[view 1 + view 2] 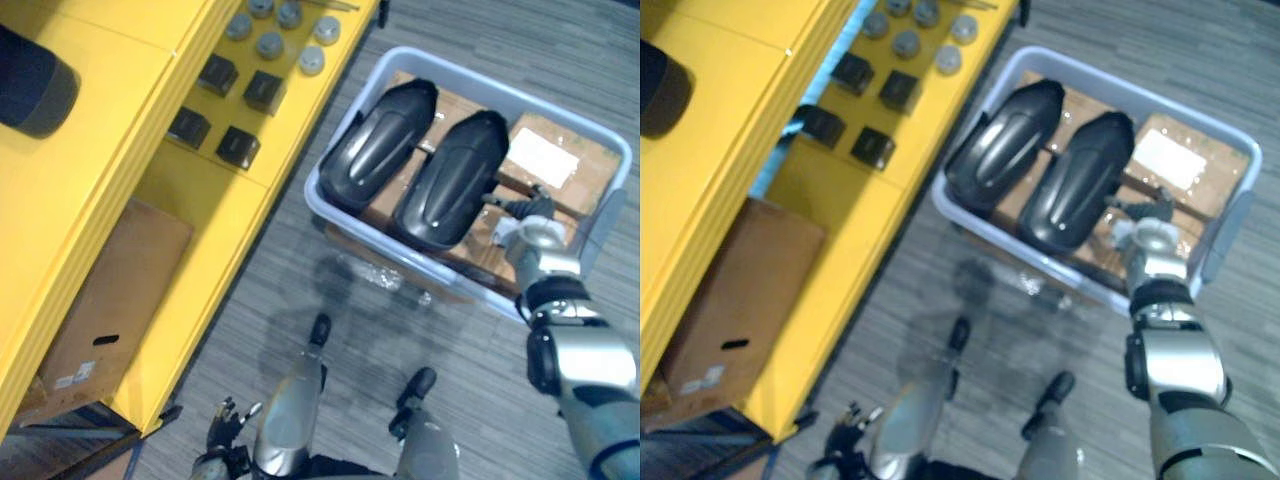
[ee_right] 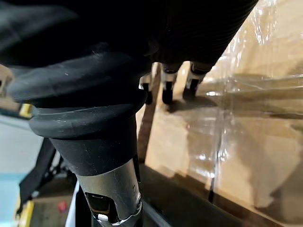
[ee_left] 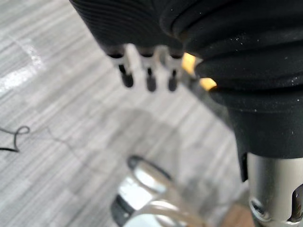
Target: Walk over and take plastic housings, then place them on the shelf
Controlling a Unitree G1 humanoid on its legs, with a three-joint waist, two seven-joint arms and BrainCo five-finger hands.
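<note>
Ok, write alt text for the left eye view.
Two black plastic housings lie side by side on cardboard boxes in a grey bin, with the robot's open right hand over the boxes. A yellow shelf holding small parts stands alongside.

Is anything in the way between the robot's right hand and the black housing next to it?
No, nothing visible. The right hand is over cardboard boxes inside the grey bin, just beside the nearer black housing.
</note>
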